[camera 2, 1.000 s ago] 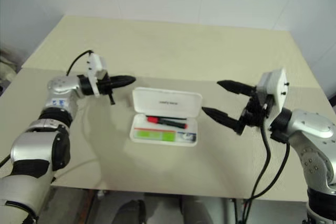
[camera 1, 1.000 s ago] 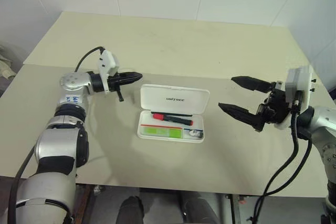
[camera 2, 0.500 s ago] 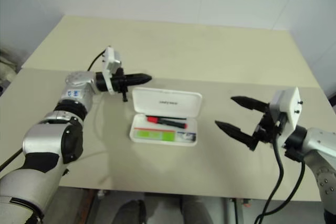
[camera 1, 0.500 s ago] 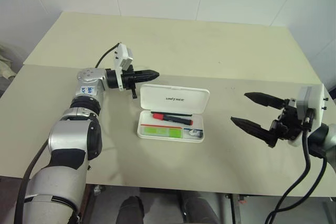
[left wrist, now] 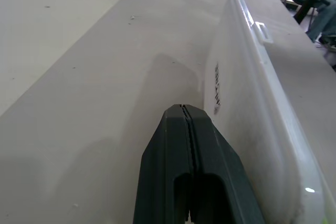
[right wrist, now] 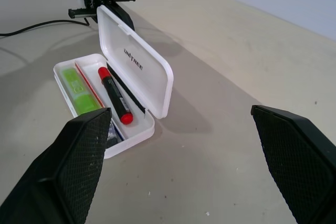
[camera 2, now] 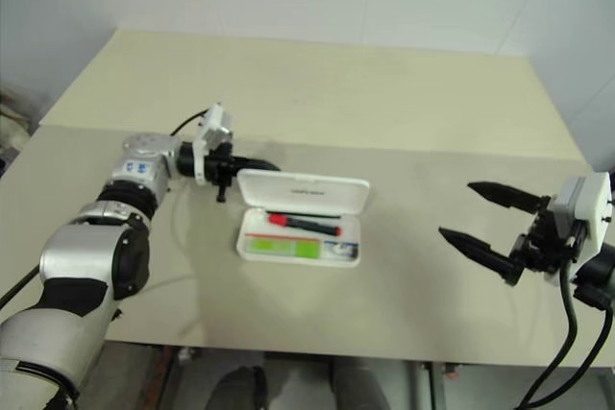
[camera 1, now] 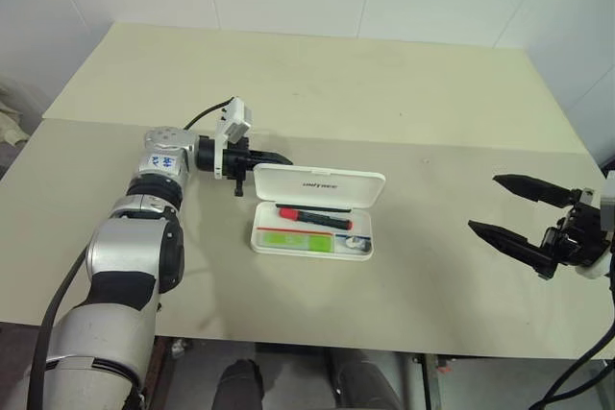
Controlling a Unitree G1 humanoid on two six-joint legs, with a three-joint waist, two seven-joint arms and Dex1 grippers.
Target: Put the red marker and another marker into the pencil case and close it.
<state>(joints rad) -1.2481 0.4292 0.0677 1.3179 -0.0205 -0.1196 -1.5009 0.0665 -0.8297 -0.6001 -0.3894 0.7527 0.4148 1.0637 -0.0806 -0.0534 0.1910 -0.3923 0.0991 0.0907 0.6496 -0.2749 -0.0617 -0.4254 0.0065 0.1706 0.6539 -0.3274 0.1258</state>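
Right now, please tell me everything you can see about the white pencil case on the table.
The pencil case is a flat, white, rounded rectangle that looks like hard plastic. It lies open on the table, its hinged lid raised and tilted back, with small dark logo text inside the lid. In the tray lie the red marker and the green highlighter. The shut left end effector is right behind the lid; contact is unclear.

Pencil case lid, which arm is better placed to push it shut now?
Left, probably. Its shut hand sits right behind the raised lid of the pencil case, and both markers lie inside. The right hand hangs open, well off to the case's other side.
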